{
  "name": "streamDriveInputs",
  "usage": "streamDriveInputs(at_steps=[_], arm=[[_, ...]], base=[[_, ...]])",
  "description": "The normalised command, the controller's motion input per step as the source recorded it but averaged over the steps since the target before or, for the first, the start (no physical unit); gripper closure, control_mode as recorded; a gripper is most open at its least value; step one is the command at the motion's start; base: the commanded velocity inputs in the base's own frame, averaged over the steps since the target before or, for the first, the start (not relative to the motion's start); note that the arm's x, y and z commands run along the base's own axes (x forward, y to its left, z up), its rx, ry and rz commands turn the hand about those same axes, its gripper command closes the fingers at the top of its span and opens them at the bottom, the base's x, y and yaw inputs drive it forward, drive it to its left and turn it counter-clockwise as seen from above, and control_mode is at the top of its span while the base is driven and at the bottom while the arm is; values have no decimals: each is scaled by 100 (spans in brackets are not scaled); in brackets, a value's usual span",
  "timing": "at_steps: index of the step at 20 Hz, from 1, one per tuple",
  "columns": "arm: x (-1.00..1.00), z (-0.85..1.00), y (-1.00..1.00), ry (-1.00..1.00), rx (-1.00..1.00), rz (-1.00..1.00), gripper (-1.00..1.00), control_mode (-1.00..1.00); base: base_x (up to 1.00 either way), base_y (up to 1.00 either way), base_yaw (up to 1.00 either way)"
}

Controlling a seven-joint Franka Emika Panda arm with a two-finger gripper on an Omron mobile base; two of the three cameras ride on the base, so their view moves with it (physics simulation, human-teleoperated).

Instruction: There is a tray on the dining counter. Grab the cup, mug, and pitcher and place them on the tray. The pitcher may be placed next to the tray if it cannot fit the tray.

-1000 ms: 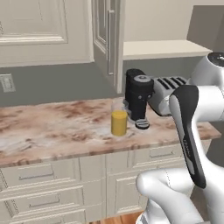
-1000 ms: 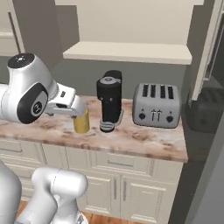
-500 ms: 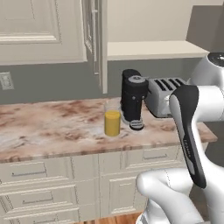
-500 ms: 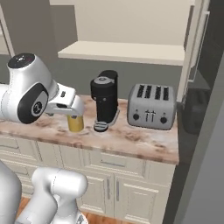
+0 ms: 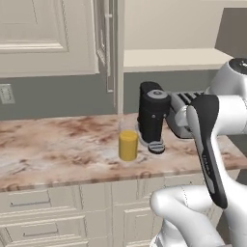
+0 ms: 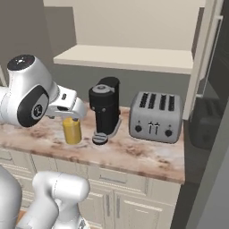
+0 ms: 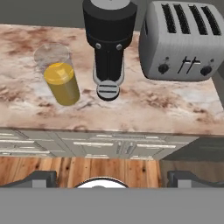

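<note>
Pitcher: upright on the marbled worktop, near its front edge, just left of the black coffee machine. Toaster: right of the machine, toward the worktop's right end. Gripper: fingers spread wide, holding nothing, well back from the worktop.

A: The pitcher ahead-left of the gripper?
B: Clear glass, orange-yellow inside.
A: Straight ahead?
B: Black coffee machine, grey toaster on reddish-brown, cream marbled worktop.
</note>
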Motion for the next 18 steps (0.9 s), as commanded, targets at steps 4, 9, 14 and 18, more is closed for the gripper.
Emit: streamDriveInputs(at_steps=[4,9,14,18], arm=[[0,0,0,0,0,0,-100,100],[0,0,0,0,0,0,-100,100],[0,0,0,0,0,0,-100,100],[0,0,0,0,0,0,-100,100]], base=[[52,0,2],[25,0,1],[18,0,0],[22,0,0]])
